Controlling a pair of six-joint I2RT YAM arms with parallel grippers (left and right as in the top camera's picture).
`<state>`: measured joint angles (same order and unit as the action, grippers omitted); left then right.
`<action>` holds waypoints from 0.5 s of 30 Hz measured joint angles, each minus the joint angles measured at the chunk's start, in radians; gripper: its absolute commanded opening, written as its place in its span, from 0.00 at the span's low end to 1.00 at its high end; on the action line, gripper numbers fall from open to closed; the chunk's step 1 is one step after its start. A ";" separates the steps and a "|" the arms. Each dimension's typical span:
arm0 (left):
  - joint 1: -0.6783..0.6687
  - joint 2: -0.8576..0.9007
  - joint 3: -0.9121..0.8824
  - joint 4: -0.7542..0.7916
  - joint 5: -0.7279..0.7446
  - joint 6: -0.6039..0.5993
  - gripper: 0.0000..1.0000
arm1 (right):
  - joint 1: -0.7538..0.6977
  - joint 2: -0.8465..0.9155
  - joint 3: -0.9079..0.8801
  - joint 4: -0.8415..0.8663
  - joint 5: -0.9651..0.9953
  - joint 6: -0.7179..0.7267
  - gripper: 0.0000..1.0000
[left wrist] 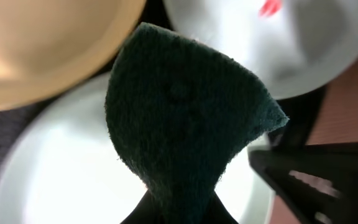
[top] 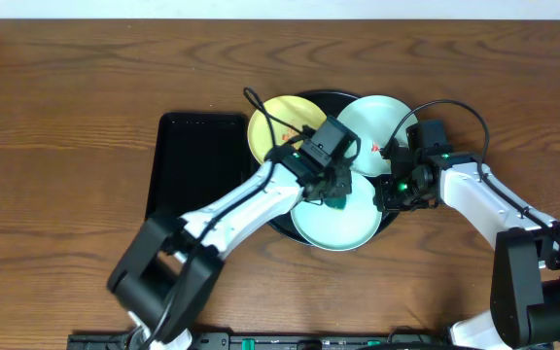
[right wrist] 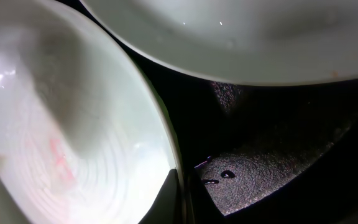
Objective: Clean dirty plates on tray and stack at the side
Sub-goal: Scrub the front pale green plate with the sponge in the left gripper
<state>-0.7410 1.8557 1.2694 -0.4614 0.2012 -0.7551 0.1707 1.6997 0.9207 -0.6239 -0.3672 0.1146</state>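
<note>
Three plates lie on the round black tray (top: 311, 98): a pale yellow plate (top: 272, 122) at the back left, a mint plate (top: 382, 119) with a red smear at the back right, and a mint plate (top: 343, 226) in front. My left gripper (top: 334, 197) is shut on a dark green sponge (left wrist: 179, 112) that hangs over the front plate (left wrist: 55, 174). My right gripper (top: 390, 194) is shut on that plate's right rim (right wrist: 173, 149). A faint red smear shows on the held plate (right wrist: 61, 155). The back mint plate (right wrist: 241, 37) sits just beyond it.
A rectangular black tray (top: 197, 165) lies left of the round one. Brown wood tabletop (top: 86, 78) surrounds both. The two arms come close together over the round tray. The right gripper (left wrist: 316, 177) shows at the right of the left wrist view.
</note>
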 measured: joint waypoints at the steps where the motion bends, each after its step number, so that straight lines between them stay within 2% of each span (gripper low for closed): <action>1: -0.004 0.016 0.000 0.003 0.007 -0.005 0.07 | 0.000 0.000 0.000 0.000 0.000 0.000 0.01; 8: -0.055 0.106 0.000 0.004 0.051 -0.037 0.07 | 0.000 0.000 0.000 -0.008 0.001 0.000 0.01; 15: -0.024 0.098 0.025 -0.192 -0.018 -0.041 0.07 | 0.001 0.000 0.000 -0.013 -0.003 0.000 0.01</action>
<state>-0.7650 1.9541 1.2942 -0.6537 0.1837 -0.7959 0.1715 1.7000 0.9207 -0.6369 -0.3706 0.1146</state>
